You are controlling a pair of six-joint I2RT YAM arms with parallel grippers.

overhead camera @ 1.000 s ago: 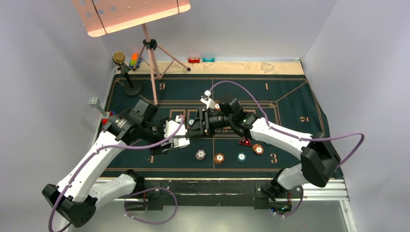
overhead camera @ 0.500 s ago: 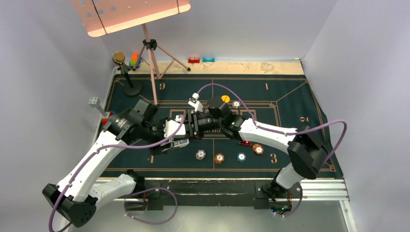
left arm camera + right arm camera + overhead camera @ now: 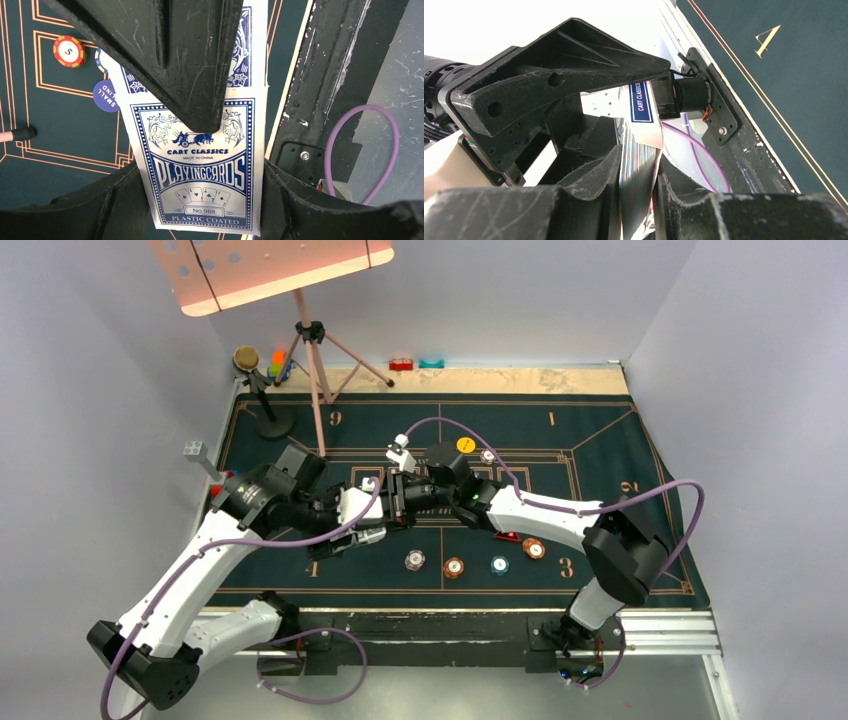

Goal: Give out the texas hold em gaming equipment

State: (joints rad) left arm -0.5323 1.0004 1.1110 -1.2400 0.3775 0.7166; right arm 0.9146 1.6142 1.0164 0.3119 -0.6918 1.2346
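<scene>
My left gripper (image 3: 372, 522) is shut on a blue-and-white playing-card box (image 3: 196, 165), held above the mat with its open end toward the right arm. My right gripper (image 3: 402, 498) meets it end-on, and its jaws are closed on the edge of the deck of cards (image 3: 638, 175) sticking out of the box. The box flap (image 3: 641, 102) hangs above the deck. White (image 3: 415, 560), orange (image 3: 453, 567), teal (image 3: 499, 565) and orange (image 3: 533, 548) chips lie in a row near the front. A red triangular marker (image 3: 507, 536) shows beside the right forearm. A yellow disc (image 3: 466, 444) lies farther back. A blue disc (image 3: 105, 96) lies under the box.
The dark green printed mat (image 3: 600, 450) covers the table. A pink tripod stand (image 3: 315, 370) and a small black stand (image 3: 262, 400) rise at the back left. Toy blocks (image 3: 276, 364) sit in the back corner. A grey block (image 3: 193, 450) lies at the left edge.
My right arm has swung left, bringing its gripper onto the box held by the left gripper. The yellow disc and a white chip to the right of it have come into view. The left arm barely moved.
</scene>
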